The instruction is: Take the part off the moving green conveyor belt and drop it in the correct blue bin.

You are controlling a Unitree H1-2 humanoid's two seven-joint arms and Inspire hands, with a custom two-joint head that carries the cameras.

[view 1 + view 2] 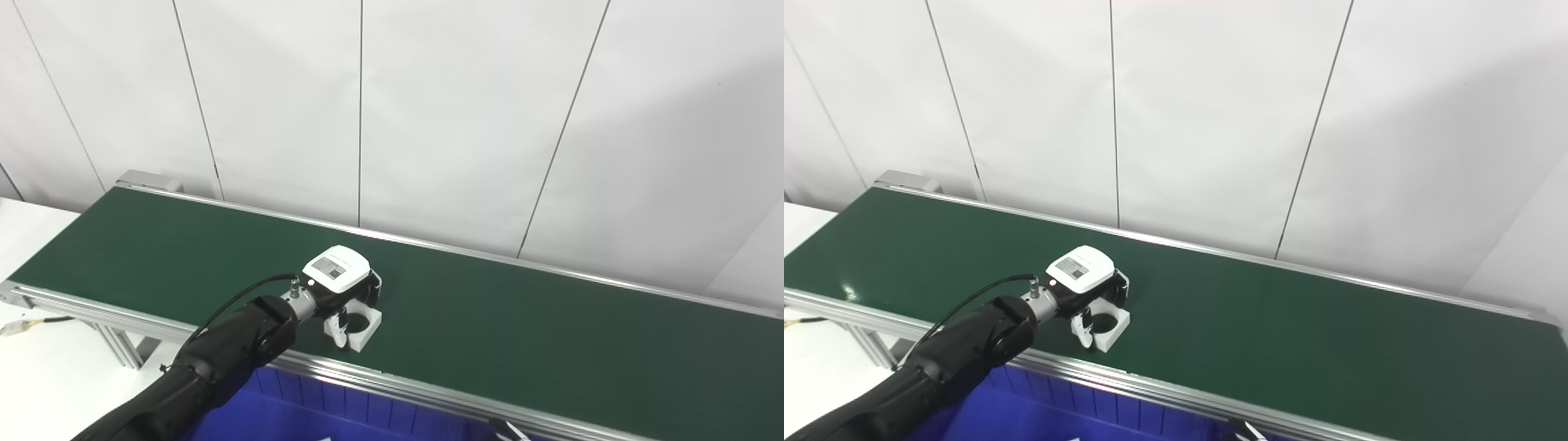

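Left eye view shows the left hand (pixel 343 288) over the part (pixel 358 324), in the lower centre of the frame, near the front edge of the belt (pixel 551 318). The part is a small white block with a round hole through it, and it lies flat on the green surface. Fingers (pixel 335 327) curl down around the block on its left and back sides, and one white fingertip seems to touch its left face. The hand looks partly closed about the block, but I cannot tell if it really grips it (the back of the hand hides most of the contact). The block sits on the belt and is not lifted.

Of the right hand, only a small dark tip shows at the bottom edge, right of centre.

I judge the part is light and stiff, probably of hard plastic, so it will not bend or break under a firm squeeze. Its faces look smooth, so it may slip between the fingers. The best hold, I think, is across two opposite flat sides, with the thumb on one and the fingers on the other.

A blue bin (pixel 294 410) shows under the front rail, at the bottom of the frame.
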